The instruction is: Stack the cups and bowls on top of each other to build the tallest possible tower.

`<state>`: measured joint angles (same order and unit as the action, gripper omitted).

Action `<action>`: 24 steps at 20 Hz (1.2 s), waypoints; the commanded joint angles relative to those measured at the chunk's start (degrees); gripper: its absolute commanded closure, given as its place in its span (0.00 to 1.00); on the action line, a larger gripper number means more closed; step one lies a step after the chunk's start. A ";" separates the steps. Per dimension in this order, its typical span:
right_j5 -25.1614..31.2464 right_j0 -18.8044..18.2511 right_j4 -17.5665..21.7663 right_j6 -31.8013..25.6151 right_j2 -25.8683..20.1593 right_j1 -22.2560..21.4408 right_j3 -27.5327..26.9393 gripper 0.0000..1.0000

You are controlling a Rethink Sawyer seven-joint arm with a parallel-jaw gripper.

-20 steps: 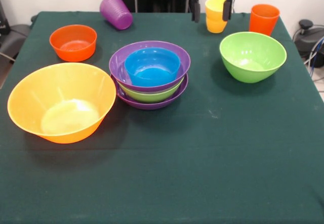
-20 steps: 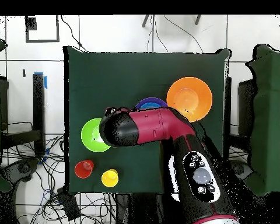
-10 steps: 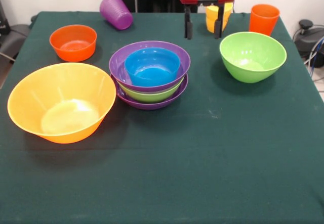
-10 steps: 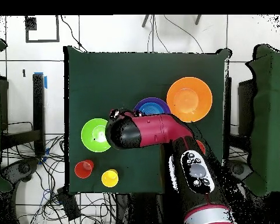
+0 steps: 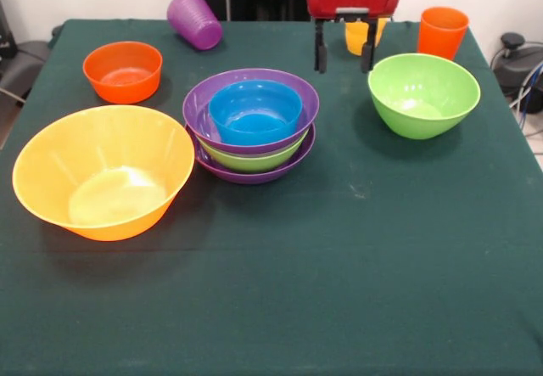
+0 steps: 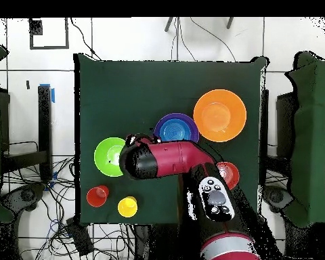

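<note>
Gripper is hanging with its two black fingers spread and empty, having come down a little from where it was a second ago. Open green cloth is lying all along the table's near edge. The tower, blue bowl in purple over green and purple, is standing mid-table beside the big yellow bowl.
</note>
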<state>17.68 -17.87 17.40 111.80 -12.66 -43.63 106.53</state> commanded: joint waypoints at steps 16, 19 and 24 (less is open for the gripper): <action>-8.92 5.24 -4.92 10.80 4.69 5.17 4.76 0.00; -11.32 5.21 -4.92 10.56 4.92 7.81 3.67 0.00; -14.76 6.04 -5.47 10.77 5.82 10.04 3.67 0.00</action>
<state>7.03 -13.63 13.31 112.36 -6.58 -38.70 109.94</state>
